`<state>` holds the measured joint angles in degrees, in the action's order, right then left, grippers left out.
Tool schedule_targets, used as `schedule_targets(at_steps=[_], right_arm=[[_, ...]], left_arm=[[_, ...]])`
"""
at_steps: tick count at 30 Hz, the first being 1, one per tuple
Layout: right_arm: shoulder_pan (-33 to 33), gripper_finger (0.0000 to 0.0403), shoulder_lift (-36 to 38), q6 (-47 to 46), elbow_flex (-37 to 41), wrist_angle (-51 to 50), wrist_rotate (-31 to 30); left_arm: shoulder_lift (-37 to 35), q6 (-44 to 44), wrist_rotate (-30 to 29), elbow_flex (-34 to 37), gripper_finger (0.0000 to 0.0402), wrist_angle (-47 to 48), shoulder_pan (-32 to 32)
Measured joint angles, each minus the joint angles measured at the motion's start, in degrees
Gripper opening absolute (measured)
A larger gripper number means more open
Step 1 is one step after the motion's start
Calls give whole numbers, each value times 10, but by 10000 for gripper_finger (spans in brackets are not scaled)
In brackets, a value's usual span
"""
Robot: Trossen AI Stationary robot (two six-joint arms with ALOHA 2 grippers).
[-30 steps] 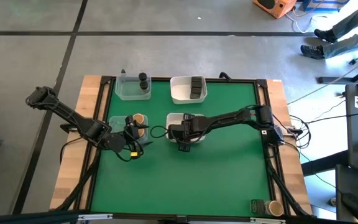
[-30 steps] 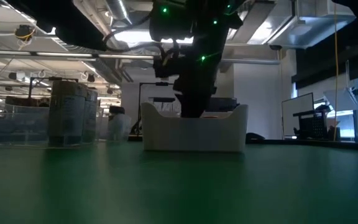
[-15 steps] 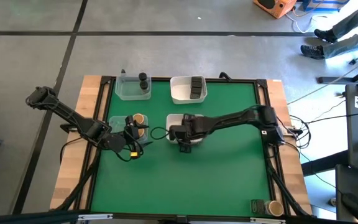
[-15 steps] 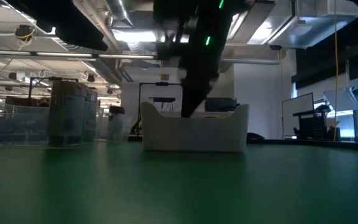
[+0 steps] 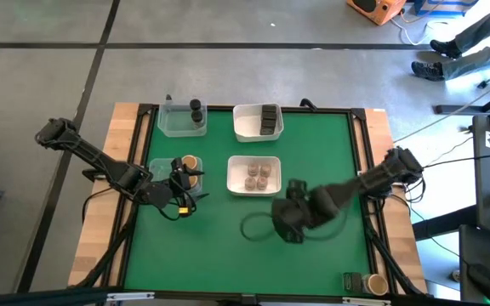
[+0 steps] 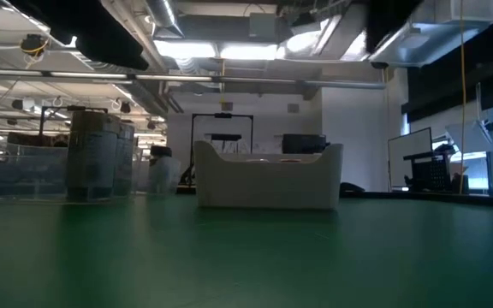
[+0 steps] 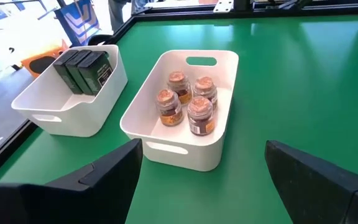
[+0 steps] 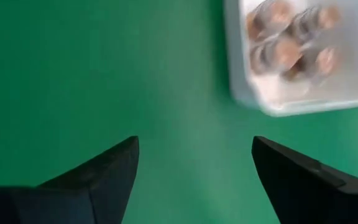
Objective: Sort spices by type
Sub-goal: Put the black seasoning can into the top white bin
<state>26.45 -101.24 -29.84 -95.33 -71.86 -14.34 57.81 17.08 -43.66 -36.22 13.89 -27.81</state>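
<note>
**Right pincer wide open, nothing in it**

My right pincer (image 5: 289, 223) hangs over bare green worktop (image 5: 202, 255), fingers spread, touching nothing. Four brownish jars (image 7: 185, 103) sit in the white tray (image 5: 254, 189) nearby. My left pincer (image 5: 179, 183) waits open by the tan-topped jar (image 5: 190, 161).

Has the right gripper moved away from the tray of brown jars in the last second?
Yes. The right gripper has pulled off the white tray toward the table's near edge, open and empty.

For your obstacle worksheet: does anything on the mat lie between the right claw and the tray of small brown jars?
Nothing visible does. The open right claw hangs over bare green mat, apart from the tray of jars.
</note>
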Motion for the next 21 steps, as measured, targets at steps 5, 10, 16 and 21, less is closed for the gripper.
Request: schedule_targets(at_steps=[5, 10, 16, 21], right_arm=[[75, 309, -1, -103, 5, -26, -3], [127, 309, -1, -240, 28, -33, 2], [197, 309, -1, -444, 65, -18, 83], [259, 306, -1, -639, 85, 30, 153]], left_arm=[[0, 2, 0, 0, 322, -4, 0], [0, 0, 0, 0, 322, -26, 0], [7, -13, 22, 16, 322, -87, 0], [37, -14, 45, 21, 322, -111, 0]])
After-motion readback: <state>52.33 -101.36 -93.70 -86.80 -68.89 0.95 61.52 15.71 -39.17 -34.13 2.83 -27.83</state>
